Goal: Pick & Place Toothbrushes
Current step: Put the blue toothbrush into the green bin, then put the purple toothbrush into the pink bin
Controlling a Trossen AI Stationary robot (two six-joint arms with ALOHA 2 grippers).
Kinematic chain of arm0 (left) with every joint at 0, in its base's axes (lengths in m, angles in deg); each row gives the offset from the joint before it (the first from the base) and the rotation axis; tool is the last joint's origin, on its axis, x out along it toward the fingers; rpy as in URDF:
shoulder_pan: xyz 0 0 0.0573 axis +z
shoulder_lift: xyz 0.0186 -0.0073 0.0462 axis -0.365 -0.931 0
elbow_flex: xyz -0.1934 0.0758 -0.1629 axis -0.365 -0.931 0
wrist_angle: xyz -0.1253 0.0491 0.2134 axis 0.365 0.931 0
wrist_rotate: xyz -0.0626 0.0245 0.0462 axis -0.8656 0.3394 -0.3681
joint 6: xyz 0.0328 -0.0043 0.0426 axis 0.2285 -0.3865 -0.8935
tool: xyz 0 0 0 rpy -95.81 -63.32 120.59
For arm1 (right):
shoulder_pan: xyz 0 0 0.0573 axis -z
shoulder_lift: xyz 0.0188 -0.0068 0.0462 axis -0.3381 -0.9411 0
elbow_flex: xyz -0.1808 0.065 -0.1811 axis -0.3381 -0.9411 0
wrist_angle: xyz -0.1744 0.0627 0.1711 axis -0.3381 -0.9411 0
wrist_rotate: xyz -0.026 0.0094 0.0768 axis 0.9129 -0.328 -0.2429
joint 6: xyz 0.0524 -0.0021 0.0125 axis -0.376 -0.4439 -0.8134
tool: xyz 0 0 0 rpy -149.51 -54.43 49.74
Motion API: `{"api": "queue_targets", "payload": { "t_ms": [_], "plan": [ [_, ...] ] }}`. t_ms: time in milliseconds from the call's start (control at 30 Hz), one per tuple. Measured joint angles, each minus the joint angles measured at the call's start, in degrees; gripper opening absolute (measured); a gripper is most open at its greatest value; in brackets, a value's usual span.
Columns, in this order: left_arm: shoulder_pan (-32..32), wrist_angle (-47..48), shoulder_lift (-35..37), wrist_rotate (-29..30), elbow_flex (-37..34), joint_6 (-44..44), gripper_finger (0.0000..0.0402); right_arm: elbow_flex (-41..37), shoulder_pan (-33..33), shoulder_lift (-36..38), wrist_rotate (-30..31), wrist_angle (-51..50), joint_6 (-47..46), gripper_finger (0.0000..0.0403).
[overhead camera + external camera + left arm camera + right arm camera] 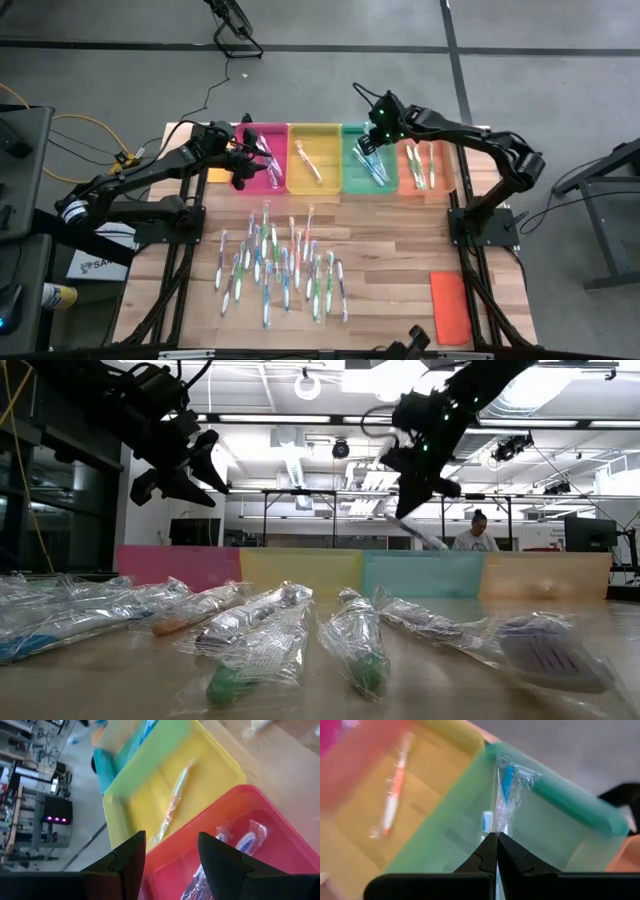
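Toothbrush (504, 795) clamped in right gripper (496, 840) may snag the green tray (580, 810) rim; left gripper (172, 855) hangs apart.

two dark robot arms at a wooden table

both arms are black, made of slim jointed links on black frame bases. the right arm (470, 135) shows a small green light near its wrist. the left gripper (170, 862) has two matte black fingers with angular stepped edges; the right gripper (491, 851) has the same black fingers.
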Motion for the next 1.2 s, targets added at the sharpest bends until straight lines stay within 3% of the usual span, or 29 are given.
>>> {"api": "queue_targets", "payload": {
  "t_ms": [300, 700, 1033, 1200],
  "plan": [
    [0.00, -1.03, -0.46, -0.33, 0.00, 7.88, 0.0175, 0.00, 1.62, -6.89, -1.35, -0.06, -1.65, 0.0004],
    [0.00, -0.95, -0.50, -1.86, 0.00, 10.46, 0.0175, -0.02, 1.42, -7.09, -1.42, -0.54, -8.85, 0.0015],
    [0.00, -0.61, -0.77, -2.64, -0.15, 10.66, 0.0175, -0.02, 1.27, -6.74, -5.32, -2.76, -10.58, 0.0133],
    [0.00, -0.60, -0.77, -2.67, -1.39, 10.60, 0.0175, -0.04, 0.39, -2.95, -8.72, -5.31, -11.92, 0.0175]
  ]
}}
